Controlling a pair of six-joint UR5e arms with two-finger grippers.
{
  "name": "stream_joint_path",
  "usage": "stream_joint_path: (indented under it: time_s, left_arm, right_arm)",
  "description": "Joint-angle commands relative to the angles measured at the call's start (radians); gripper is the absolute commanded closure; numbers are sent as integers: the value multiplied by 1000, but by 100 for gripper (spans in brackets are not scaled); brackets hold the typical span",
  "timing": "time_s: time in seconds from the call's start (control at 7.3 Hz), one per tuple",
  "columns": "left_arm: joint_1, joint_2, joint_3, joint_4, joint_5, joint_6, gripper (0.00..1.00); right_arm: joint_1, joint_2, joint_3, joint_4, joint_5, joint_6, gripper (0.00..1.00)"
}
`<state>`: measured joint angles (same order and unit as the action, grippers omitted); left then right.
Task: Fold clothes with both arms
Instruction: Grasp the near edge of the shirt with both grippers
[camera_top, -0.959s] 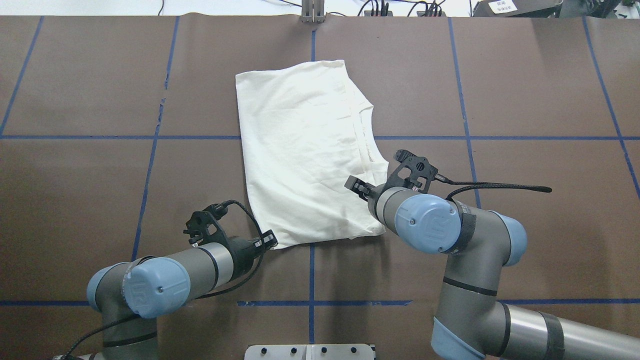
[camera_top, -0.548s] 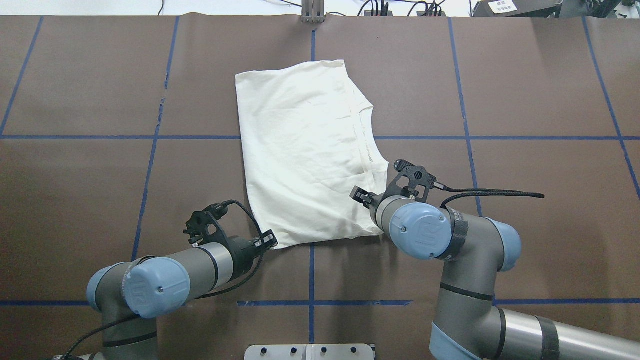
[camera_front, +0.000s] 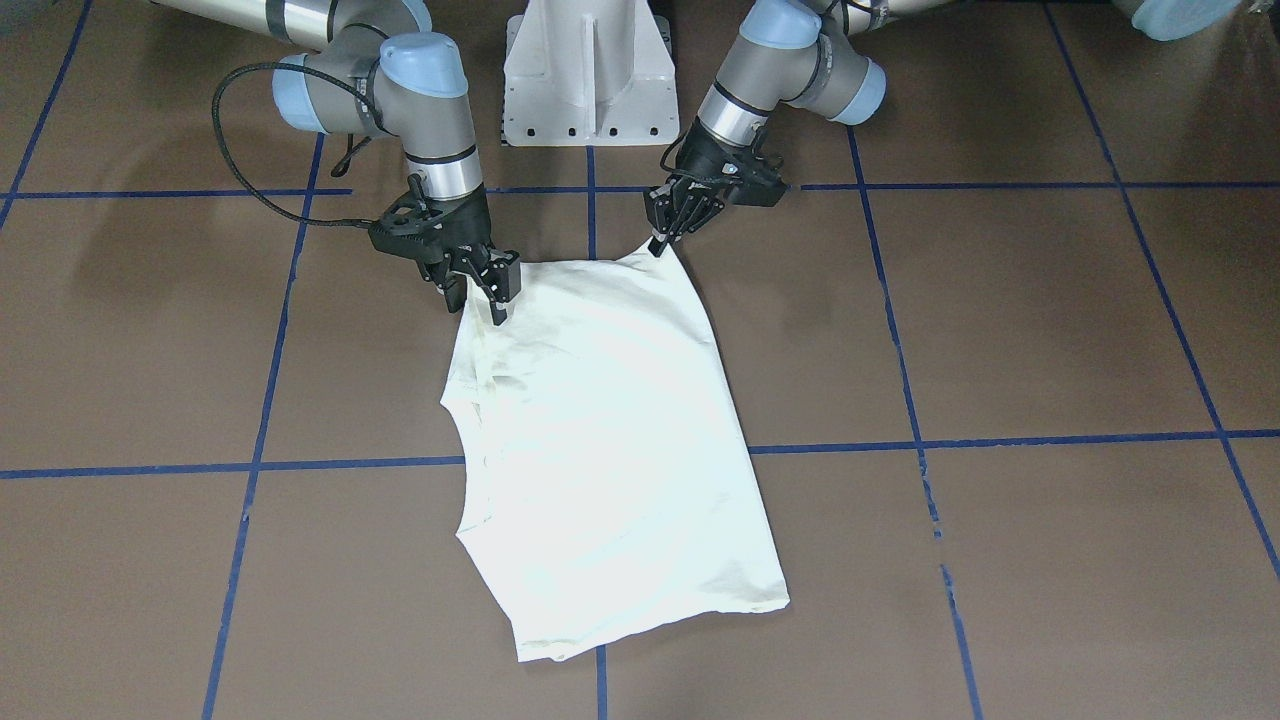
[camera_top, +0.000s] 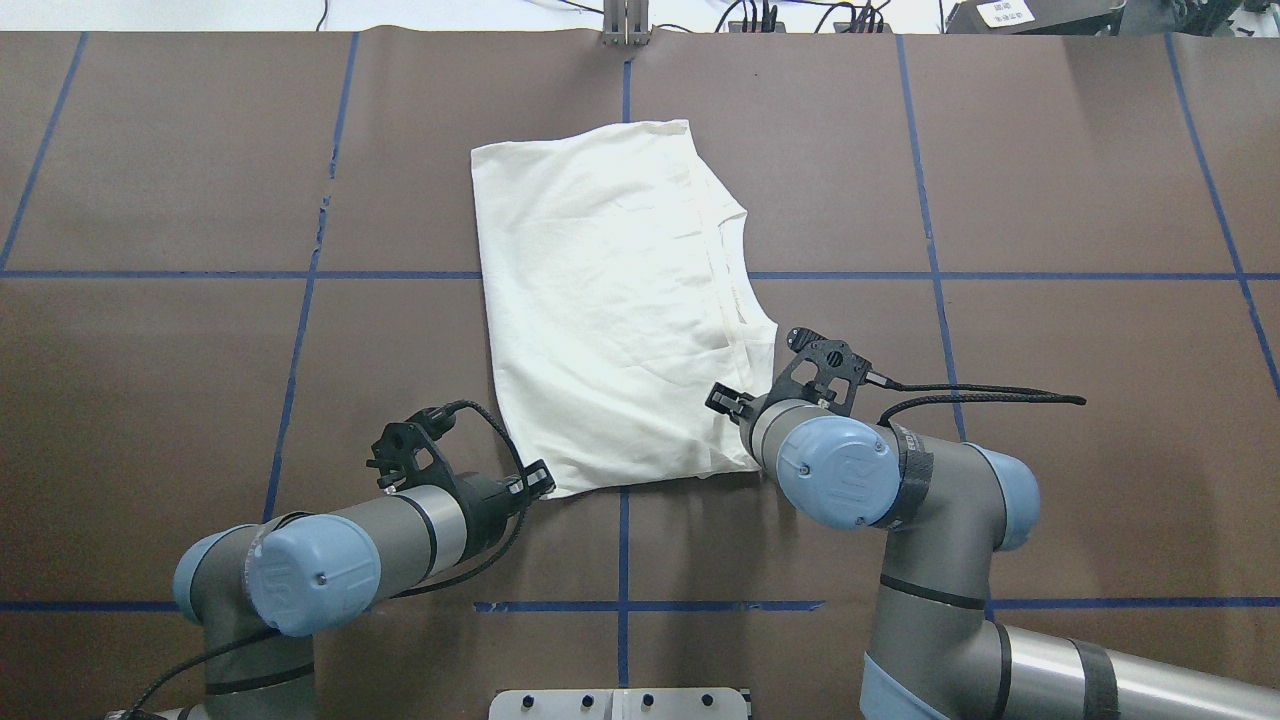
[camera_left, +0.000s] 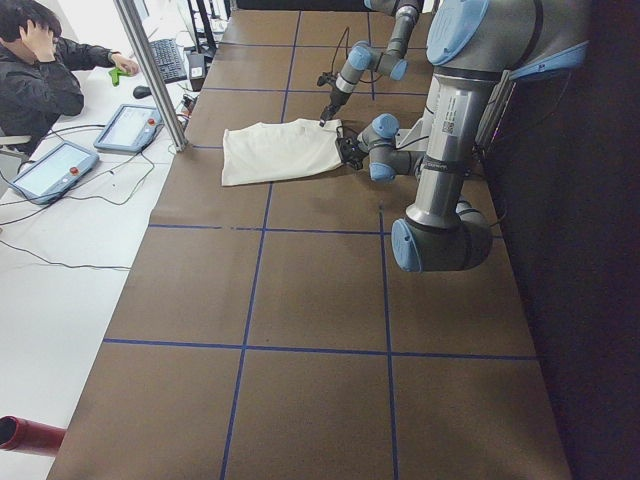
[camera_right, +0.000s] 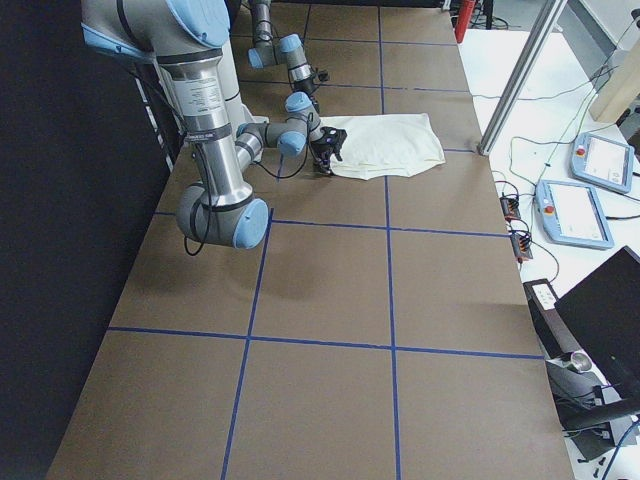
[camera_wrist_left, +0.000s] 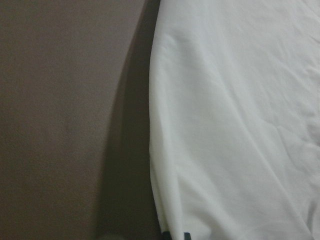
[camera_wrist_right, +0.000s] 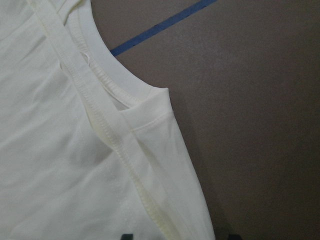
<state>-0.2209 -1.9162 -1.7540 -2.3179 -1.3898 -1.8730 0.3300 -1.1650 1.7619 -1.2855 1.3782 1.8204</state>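
- Brown tabletop (camera_front: 1000, 320) crossed by blue tape (camera_front: 980, 438) fills the front-facing view, with the white pedestal (camera_front: 588, 75) at its top edge. The shirt (camera_front: 610, 450) lies flat just in front of the pedestal, plain cream side up, and slants slightly as it runs away from it.
- In the same view the left pincer (camera_front: 660, 240) is clenched on one of the two shirt corners nearest the pedestal, and that corner is drawn up into a small peak. The right pincer (camera_front: 490, 300) sits at the other pedestal-side corner.
- Overhead, the shirt is straight ahead of the pedestal, across the centre tape line. One arm reaches in from each side of the pedestal to the shirt's near edge.
- From the left end, a person (camera_left: 40, 70) sits at a white desk on the side of the tabletop opposite the pedestal.
- From the right end, the shirt lies beside the near arm's wrist.
- On the left wrist camera, cream cloth fills the right part and bare brown tabletop the left.
- On the right wrist camera, the ribbed collar (camera_wrist_right: 107, 67) curves past a stitched seam. Two dark fingertips (camera_wrist_right: 127, 237) stand apart at the bottom edge with the shirt's edge between them, so this pincer is released.
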Motion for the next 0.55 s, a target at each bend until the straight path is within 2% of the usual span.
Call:
stream_joint_path:
  time_s: [0.0,0.41]
  left_arm:
    - [0,0,-1,0,0,0,100]
    - [0,0,-1,0,0,3,100]
  right_arm:
    - [-2,7,2,0,-5,5,100]
    - [-2,5,13,1,-21,5,100]
